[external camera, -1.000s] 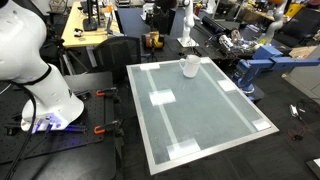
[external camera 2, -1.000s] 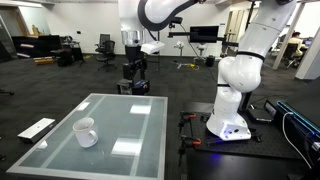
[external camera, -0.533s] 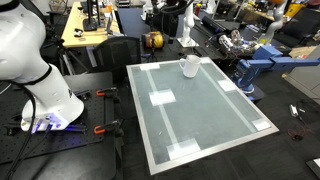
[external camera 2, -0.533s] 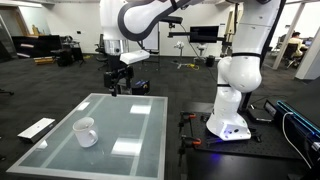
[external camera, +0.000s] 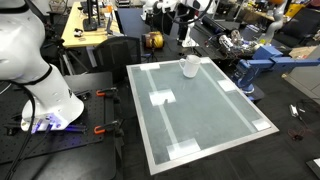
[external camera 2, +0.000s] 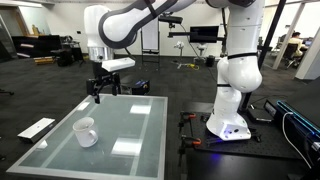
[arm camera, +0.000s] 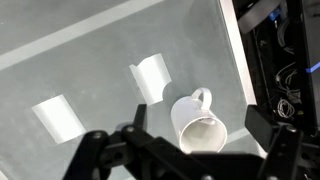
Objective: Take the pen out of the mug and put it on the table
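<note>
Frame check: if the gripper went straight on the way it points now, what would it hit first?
Most likely the table top beside the mug, though in the wrist view the mug lies almost between the open fingers of the gripper. Depth is unclear, so it might instead hit the mug.

Wrist view: the white mug (arm camera: 196, 120) stands on the table (arm camera: 90, 50), near its white rim, handle toward the top of the frame. One tape patch (arm camera: 152, 76) lies just beside the mug. The hand (arm camera: 185, 158) hangs above, its dark fingers (arm camera: 88, 150) spread wide.
</note>
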You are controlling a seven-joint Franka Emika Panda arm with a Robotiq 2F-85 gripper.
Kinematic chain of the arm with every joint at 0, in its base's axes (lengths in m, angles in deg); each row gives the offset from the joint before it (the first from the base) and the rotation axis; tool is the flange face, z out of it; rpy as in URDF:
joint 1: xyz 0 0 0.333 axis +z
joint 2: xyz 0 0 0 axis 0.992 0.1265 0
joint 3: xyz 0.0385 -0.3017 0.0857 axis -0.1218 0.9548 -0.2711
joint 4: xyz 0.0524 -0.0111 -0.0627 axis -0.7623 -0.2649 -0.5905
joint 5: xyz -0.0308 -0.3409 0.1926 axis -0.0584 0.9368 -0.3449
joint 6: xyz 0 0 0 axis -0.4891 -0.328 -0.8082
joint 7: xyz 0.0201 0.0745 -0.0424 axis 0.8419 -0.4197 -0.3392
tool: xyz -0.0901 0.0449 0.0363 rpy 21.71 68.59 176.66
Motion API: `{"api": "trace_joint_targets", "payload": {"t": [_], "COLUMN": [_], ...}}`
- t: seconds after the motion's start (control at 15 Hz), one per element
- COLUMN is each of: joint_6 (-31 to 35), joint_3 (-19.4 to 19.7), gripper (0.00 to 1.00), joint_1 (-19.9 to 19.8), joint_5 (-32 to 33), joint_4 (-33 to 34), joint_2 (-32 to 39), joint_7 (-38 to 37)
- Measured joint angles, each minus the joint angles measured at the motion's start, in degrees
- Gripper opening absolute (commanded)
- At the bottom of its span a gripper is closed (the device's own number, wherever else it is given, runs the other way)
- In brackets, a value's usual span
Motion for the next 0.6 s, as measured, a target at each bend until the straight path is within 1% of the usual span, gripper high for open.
{"api": "trace_joint_targets", "payload": {"t": [0.2,0.6], "joint_6": [0.00,0.00], "joint_3": [0.08,0.11], "gripper": [1.00,1.00], "joint_1": [0.33,0.38], "joint_5": [0.00,0.00], "joint_4": [2.11,2.52], "joint_2": [2.52,2.78], "joint_7": [0.00,-0.01]}}
